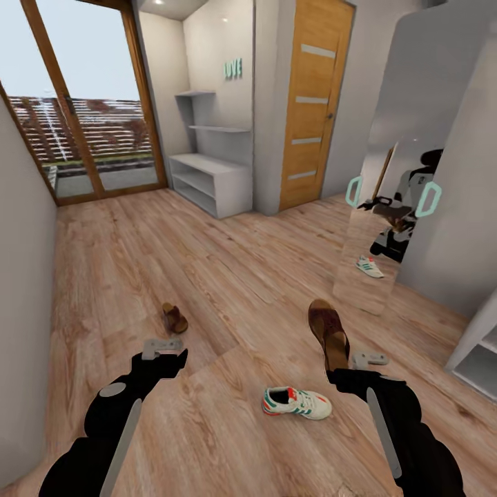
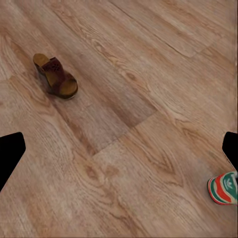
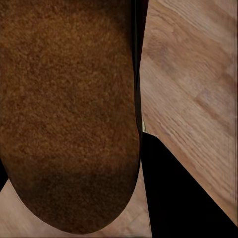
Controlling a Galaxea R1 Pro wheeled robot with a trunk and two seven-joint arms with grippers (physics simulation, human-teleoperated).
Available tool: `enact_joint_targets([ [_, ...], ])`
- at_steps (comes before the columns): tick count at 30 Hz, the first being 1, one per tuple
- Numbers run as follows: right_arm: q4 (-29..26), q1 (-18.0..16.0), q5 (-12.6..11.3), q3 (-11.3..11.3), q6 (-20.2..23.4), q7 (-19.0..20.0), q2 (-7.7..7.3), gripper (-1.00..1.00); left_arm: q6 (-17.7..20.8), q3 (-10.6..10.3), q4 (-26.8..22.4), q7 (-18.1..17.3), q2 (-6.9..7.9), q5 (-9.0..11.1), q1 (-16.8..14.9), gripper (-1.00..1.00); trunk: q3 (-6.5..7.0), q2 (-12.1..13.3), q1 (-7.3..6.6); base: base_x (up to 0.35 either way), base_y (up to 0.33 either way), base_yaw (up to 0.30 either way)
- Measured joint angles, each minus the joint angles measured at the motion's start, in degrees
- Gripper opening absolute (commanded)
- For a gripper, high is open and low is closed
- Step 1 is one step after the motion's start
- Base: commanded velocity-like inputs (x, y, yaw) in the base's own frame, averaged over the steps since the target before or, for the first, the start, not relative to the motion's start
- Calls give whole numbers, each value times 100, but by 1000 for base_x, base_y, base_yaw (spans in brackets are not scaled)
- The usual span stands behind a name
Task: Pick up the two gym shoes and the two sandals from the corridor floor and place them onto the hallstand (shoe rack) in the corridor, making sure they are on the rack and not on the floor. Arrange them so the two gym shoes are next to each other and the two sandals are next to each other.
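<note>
Nearest to the head camera, both dark forearms reach out over the corridor floor [image 1: 228, 276]. Right end effector [image 1: 337, 366] pinches one sandal [image 1: 330, 331] near its lower end; the shoe stands lifted off the planks, long axis running up and away from the robot, and in the right wrist view its brown sole [image 3: 69, 109] sits tight against a dark finger [image 3: 173, 193]. Left end effector [image 1: 166, 348] carries nothing; its two dark fingertips [image 2: 10, 156] stand wide apart at the edges of the left wrist view with bare floor between them. Second sandal [image 1: 174, 318] lies on the floor just ahead of the left end effector, slightly to its right, long axis pointing roughly away from the robot; it reads as the left arm's natural pick. One gym shoe [image 1: 297, 403] lies on the planks between the two arms, nearer the right one, long axis crosswise to the robot's facing. The same gym shoe [image 1: 370, 266] shows in the mirror panel [image 1: 376, 228] on the right; I cannot tell where the second one lies. Hallstand [image 1: 210, 181], grey with low shelves and wall shelves above, stands well away at the far end of the corridor, ahead and a little left, beside the wooden door [image 1: 314, 103]. Judgement: the held sandal needs carrying the whole length of the corridor before any placing; three shoes left to gather.
</note>
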Motion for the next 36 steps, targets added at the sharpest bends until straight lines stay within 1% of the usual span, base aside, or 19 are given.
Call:
enact_joint_targets([
  [14, 0, 0, 2, 0, 0, 0, 0, -100, 0, 0, 0, 0, 0, 0, 0, 100, 43, 0, 0, 0, 3, -299],
  [21, 3, 0, 5, 1, -2, 0, -1, -100, 3, 0, -1, 2, -2, 1, 0, 100, 68, 0, 0, 0, 218, -292],
  [26, 17, -1, 12, -6, -2, 0, -6, -100, 2, 1, -2, 0, 0, 1, 1, 100, 74, 0, 0, 0, 225, -80],
  [36, 5, -1, 4, -3, 0, -6, 0, -100, 0, 1, -1, 2, 0, 1, 1, 100, 75, 0, 0, 0, 16, -4],
])
